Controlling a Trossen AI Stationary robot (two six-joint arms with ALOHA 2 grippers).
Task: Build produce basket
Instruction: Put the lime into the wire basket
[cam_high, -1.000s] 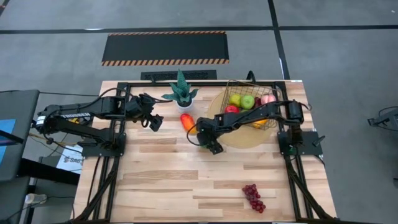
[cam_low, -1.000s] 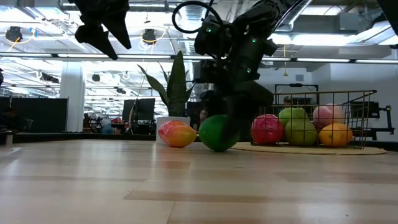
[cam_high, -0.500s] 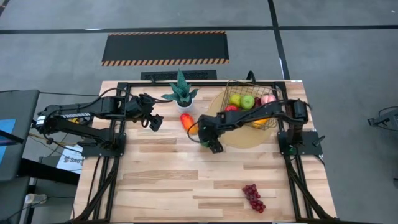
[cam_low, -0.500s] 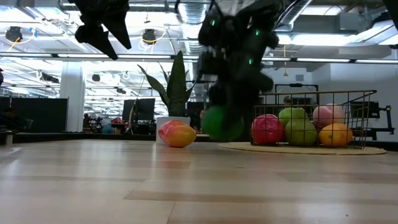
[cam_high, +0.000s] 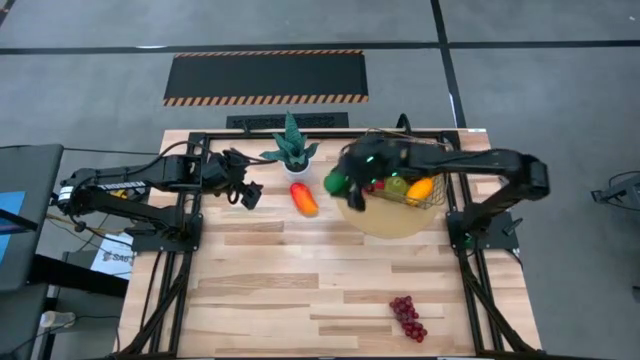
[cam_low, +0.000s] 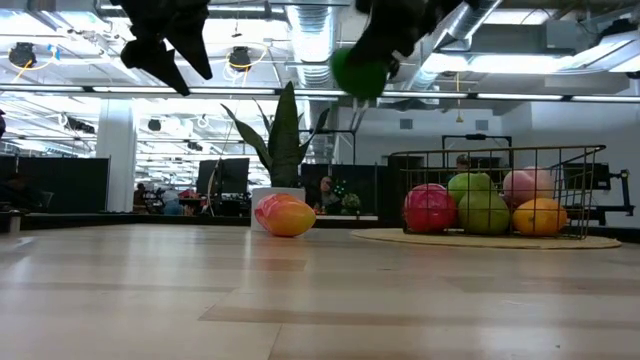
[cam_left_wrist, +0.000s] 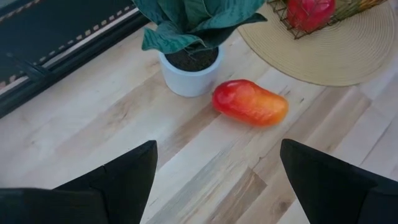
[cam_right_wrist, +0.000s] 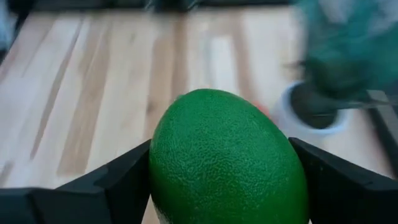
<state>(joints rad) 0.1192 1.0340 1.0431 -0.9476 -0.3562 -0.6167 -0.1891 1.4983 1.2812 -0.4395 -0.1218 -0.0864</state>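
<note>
The right claw (cam_high: 347, 186) is closed on the green avocado (cam_high: 336, 183) and holds it raised clear of the table (cam_high: 270, 290), just beside the near-left edge of the basket (cam_high: 436, 200). In the right wrist view the avocado (cam_right_wrist: 227, 158) fills the gap between the two dark fingers (cam_right_wrist: 118, 180), one pressed to each side. In the low view the avocado (cam_low: 358, 72) hangs high above the table surface.

The basket stands on the round tan mat (cam_high: 385, 222) and contains a red apple (cam_low: 429, 208), green apples (cam_low: 482, 212), a peach (cam_low: 529, 186) and a yellow-orange mango (cam_low: 540, 216).

The orange-red mango (cam_high: 303, 198) lies on the table between the potted plant (cam_high: 291, 148) and the mat. The purple grapes (cam_high: 407, 317) lie well apart, near the front right edge of the table.

The left claw (cam_high: 247, 194) hovers above the table beside the plant, fingers (cam_left_wrist: 118, 180) partly spread, holding nothing
</note>
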